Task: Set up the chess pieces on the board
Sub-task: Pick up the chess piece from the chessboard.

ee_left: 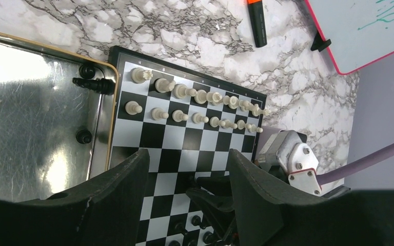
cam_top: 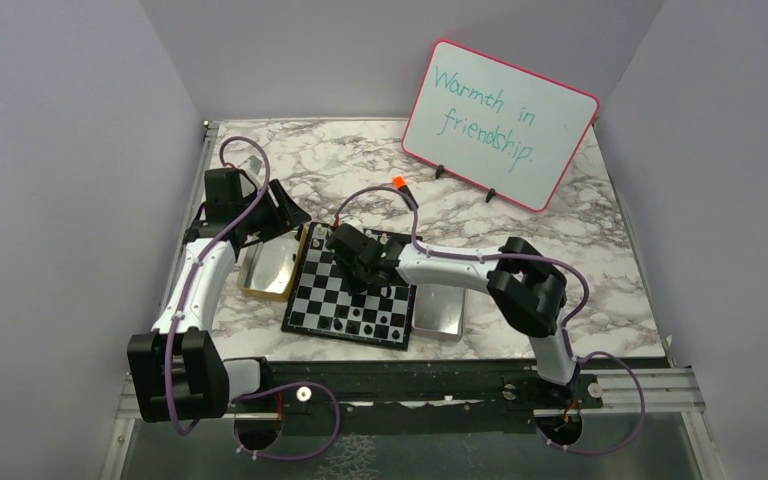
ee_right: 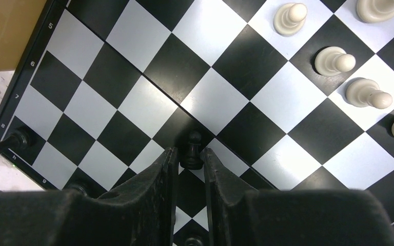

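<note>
From above, the right gripper [cam_top: 365, 262] reaches low over the chessboard [cam_top: 320, 300], while the left gripper [cam_top: 285, 215] hangs by the gold tray [cam_top: 260, 294]. The left wrist view shows that claw spread wide and empty, with the white pieces [ee_left: 195, 102] ranked in two rows. The right wrist view shows the jaws nearly closed, pinching a tipped-over black pawn [ee_right: 192, 148], probably to seat it squarely.

A marble-patterned bench [cam_top: 600, 270] carries a pink-framed whiteboard [cam_top: 500, 125], propped tilted at the far right and reading "Warmth in friendship." An orange-capped marker [cam_top: 401, 185] lies near its lower left corner. A gold tray [cam_top: 260, 293] sits left, and a silver metal tray [cam_top: 438, 312] sits further right.
</note>
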You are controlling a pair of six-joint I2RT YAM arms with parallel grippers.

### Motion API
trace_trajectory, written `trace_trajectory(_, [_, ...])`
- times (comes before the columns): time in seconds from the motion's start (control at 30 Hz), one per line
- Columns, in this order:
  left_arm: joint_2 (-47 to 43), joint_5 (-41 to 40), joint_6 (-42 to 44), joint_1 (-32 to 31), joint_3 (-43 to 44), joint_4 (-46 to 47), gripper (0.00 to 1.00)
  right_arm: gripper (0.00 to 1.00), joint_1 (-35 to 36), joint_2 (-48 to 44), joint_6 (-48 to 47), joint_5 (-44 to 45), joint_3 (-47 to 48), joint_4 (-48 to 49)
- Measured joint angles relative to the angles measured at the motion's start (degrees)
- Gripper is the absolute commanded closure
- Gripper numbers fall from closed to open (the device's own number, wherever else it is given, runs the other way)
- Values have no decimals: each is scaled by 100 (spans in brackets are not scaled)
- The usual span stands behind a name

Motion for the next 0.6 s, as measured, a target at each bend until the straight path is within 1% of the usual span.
trace_trajectory(0.13, [0,22,-20,0,-59,7,41,72,37,55,-55,2,39,-17])
trace_trajectory(0.23, [0,46,-24,0,-61,11,41,80,57,81,-109,2,94,-26])
trace_trajectory(0.43, [0,291,-13,0,-61,15,42,83,66,83,-284,70,74,17])
trace_trajectory(0.5, [7,511,2,0,-61,15,43,86,66,-11,-470,133,-72,155])
trace_trajectory(0.6, [35,922,-7,0,-61,15,45,89,66,-522,-914,210,-745,592])
